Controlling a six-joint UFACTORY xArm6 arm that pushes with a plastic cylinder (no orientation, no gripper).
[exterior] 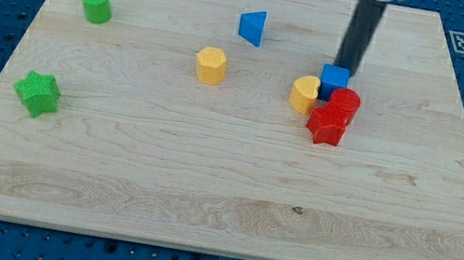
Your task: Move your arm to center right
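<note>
My rod comes down from the view's top and my tip [346, 67] rests on the wooden board [221, 194], right behind the blue cube [334, 78], touching or almost touching it. The blue cube is part of a tight cluster right of the board's middle: a yellow heart-like block [304, 94] on its left, a red cylinder [345, 103] just below the cube, and a red star [327, 125] at the cluster's bottom.
A blue triangular block [252, 27] lies at the top centre. A yellow hexagonal block [211, 64] sits left of the cluster. A green cylinder [96, 5] is at the upper left, a green star [38, 93] at the left edge.
</note>
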